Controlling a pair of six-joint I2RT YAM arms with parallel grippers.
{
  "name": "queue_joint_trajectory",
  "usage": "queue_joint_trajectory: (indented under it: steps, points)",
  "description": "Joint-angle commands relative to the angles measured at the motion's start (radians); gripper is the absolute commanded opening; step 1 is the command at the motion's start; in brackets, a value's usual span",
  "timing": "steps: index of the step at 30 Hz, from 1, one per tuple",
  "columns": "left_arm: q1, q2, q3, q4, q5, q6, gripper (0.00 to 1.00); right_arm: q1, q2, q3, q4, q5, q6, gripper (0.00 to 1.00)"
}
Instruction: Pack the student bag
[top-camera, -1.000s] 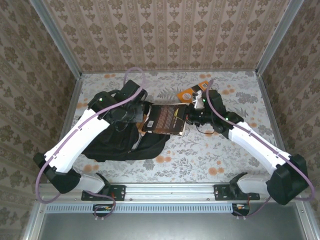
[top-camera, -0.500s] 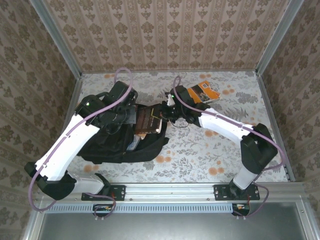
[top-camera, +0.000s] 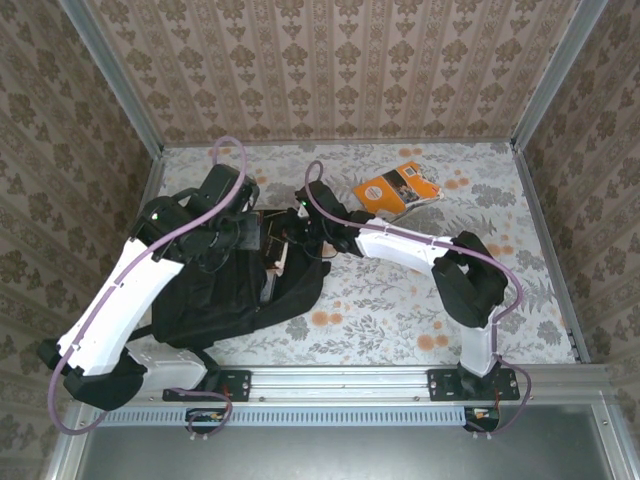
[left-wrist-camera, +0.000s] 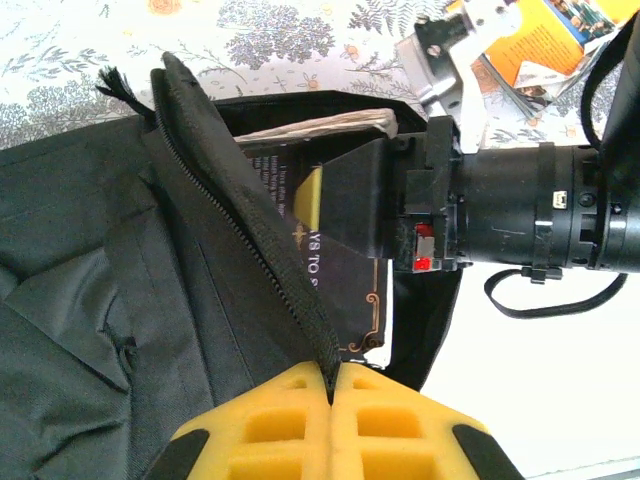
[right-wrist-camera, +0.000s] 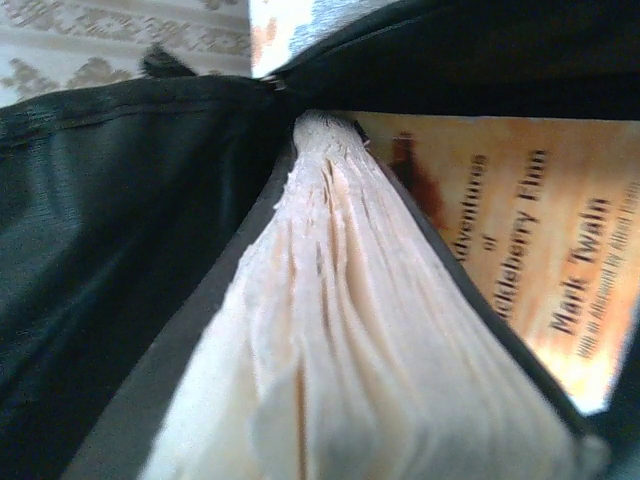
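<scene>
The student bag (top-camera: 235, 300) is a large black backpack lying at the left of the table. My left gripper (left-wrist-camera: 330, 375) is shut on its zipper edge (left-wrist-camera: 250, 220) and holds the opening apart. A dark book (left-wrist-camera: 345, 290) with gold ornament is partly inside the opening. My right gripper (top-camera: 292, 232) is shut on this book, one black pad (left-wrist-camera: 350, 205) flat on its cover. In the right wrist view the book's page edge (right-wrist-camera: 340, 330) points into the bag's black lining (right-wrist-camera: 110, 250). A tan cover (right-wrist-camera: 520, 250) printed with Huckleberry Finn lies beside it.
An orange book (top-camera: 397, 187) lies on the floral tabletop at the back, right of centre, also seen as the orange book (left-wrist-camera: 540, 45) behind the right wrist. Patterned walls with metal posts (top-camera: 130, 90) enclose the table. Both arm bases sit on the near rail (top-camera: 340, 380).
My right arm has swung left, carrying the dark book from the table's middle into the bag's opening. My left gripper has drawn the zipper edge slightly left and up.
</scene>
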Motion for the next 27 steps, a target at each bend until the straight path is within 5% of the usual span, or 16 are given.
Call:
queue_joint_trajectory:
  steps: [1,6,14,21,27]
  points:
    - [0.012,-0.022,0.026,0.068,0.015,0.051,0.00,0.012,0.071,0.042,0.211,-0.162,0.002,0.04]
    - [0.036,0.004,0.024,0.096,0.022,0.095,0.00,0.030,0.125,0.111,0.113,-0.215,-0.089,0.02]
    - [0.078,0.139,0.109,0.141,0.034,0.163,0.00,0.018,0.068,-0.012,0.113,0.079,-0.031,0.00]
    - [0.079,0.348,0.364,0.114,0.042,0.212,0.00,-0.014,-0.013,-0.099,0.120,0.342,0.001,0.00]
    - [0.034,0.458,0.537,0.097,0.053,0.229,0.00,-0.033,-0.183,-0.277,0.111,0.424,-0.021,0.00]
